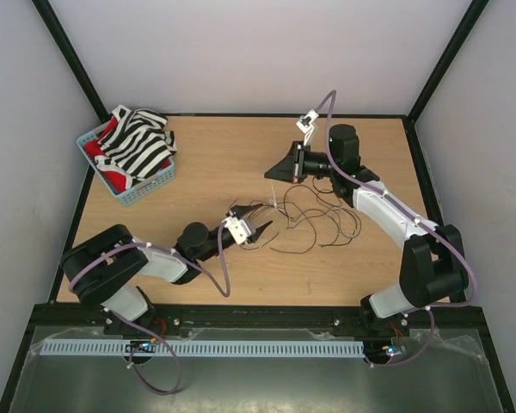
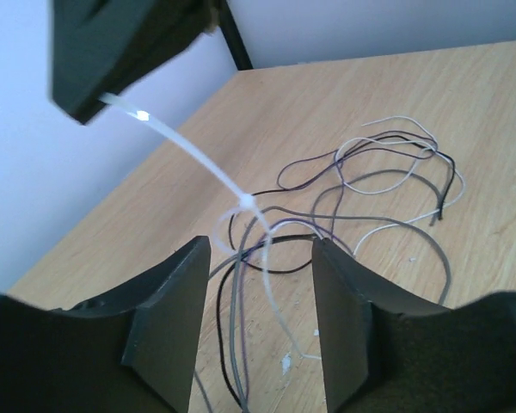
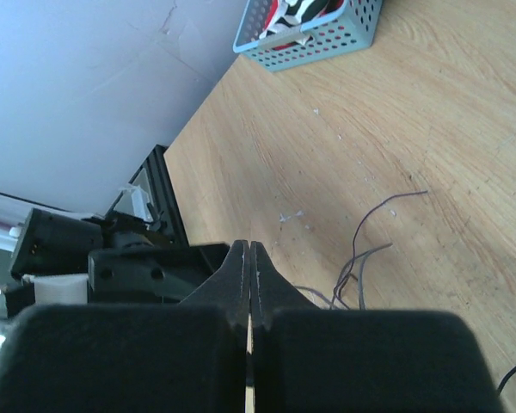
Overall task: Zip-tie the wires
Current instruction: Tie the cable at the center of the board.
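The wires (image 1: 318, 219) lie in a loose dark and pale tangle on the wooden table; they also show in the left wrist view (image 2: 370, 172) and the right wrist view (image 3: 361, 249). A white zip tie (image 2: 245, 205) is looped around several strands, and its tail rises up and to the left. My right gripper (image 1: 271, 175) is shut on that tail and holds it above the table; the right wrist view shows the jaws (image 3: 249, 251) pressed together on the pale strip. My left gripper (image 1: 256, 225) is open and well above the table, with the looped strands between its fingers (image 2: 176, 310).
A blue basket (image 1: 155, 185) holding striped black-and-white and red cloth stands at the back left; it also shows in the right wrist view (image 3: 327, 43). Small white scraps (image 2: 285, 366) lie on the table. Pale walls and black frame posts enclose the table.
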